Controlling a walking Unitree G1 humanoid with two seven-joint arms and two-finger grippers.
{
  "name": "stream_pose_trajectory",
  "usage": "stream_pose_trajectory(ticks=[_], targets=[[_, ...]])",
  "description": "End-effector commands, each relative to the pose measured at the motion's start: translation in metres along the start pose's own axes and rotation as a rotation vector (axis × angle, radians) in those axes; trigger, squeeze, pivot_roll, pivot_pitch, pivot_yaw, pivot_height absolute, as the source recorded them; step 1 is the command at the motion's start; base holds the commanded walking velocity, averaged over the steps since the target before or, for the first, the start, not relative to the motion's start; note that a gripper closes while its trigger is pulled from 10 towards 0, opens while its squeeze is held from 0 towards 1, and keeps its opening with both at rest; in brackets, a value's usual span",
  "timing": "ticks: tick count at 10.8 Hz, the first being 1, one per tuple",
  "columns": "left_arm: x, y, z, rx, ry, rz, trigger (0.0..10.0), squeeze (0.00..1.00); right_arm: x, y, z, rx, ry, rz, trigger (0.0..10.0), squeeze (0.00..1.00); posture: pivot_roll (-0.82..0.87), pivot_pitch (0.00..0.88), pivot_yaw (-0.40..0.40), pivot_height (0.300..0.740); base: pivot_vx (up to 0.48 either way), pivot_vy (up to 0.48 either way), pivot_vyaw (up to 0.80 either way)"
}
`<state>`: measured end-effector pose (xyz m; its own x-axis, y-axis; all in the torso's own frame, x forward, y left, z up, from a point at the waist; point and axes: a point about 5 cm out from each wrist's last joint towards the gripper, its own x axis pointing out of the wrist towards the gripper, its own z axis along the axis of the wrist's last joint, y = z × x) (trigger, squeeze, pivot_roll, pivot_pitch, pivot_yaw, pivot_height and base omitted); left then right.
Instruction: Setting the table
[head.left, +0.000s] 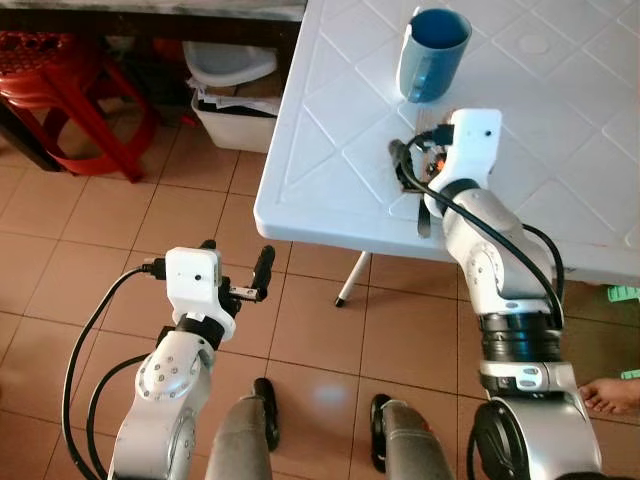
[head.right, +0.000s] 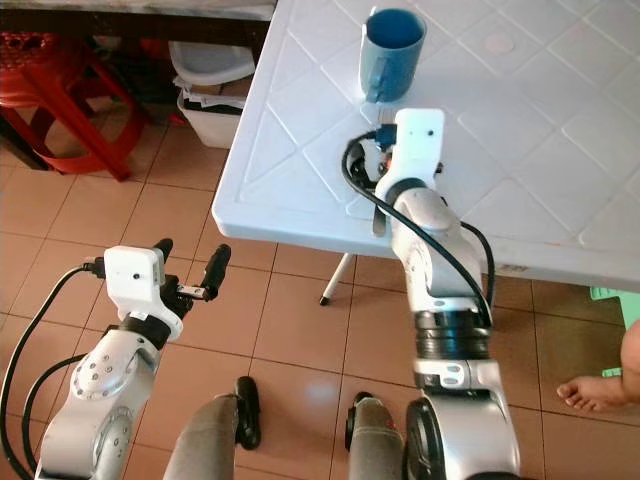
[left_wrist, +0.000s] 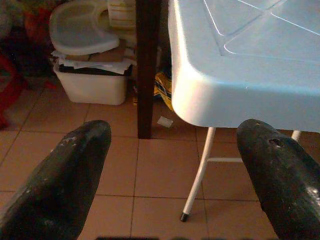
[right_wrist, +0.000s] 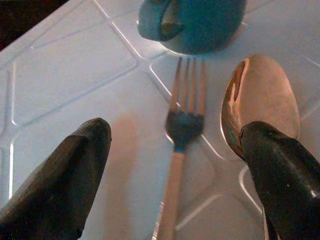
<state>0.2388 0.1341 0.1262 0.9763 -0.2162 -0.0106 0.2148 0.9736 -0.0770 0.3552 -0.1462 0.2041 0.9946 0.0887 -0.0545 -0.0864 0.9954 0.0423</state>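
Fork and spoon lie side by side below the blue mug on the white surface; right gripper hovers over them, jaws wide open, holding nothing. Left gripper, at lower left over the floor, is open and empty too.

No readable text, labels, brands, numbers or signs on any surface in view.

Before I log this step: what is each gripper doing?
Left gripper: open, holding nothing, hanging over the floor beside the white table.
Right gripper: open over the table, fingers either side of the fork, spoon alongside.
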Motion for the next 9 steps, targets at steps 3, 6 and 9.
stream_pose_trajectory(ticks=[3, 6, 9], targets=[[-0.002, 0.002, -0.005, 0.009, 0.026, -0.003, 10.0, 0.00, -0.015, -0.016, -0.035, -0.011, 0.133, -0.054, 10.0, 0.00, -0.01, 0.337, 0.061, 0.740, 0.000, 0.000, 0.00], [0.001, 0.002, -0.004, 0.012, 0.020, -0.007, 10.0, 0.00, -0.012, -0.015, -0.020, -0.057, 0.047, -0.057, 10.0, 0.00, 0.00, 0.330, 0.066, 0.740, 0.000, 0.000, 0.00], [0.000, 0.008, -0.001, 0.018, 0.013, 0.011, 10.0, 0.00, -0.006, -0.013, -0.002, -0.111, -0.043, -0.046, 10.0, 0.00, 0.01, 0.328, 0.066, 0.740, 0.000, 0.000, 0.00]])
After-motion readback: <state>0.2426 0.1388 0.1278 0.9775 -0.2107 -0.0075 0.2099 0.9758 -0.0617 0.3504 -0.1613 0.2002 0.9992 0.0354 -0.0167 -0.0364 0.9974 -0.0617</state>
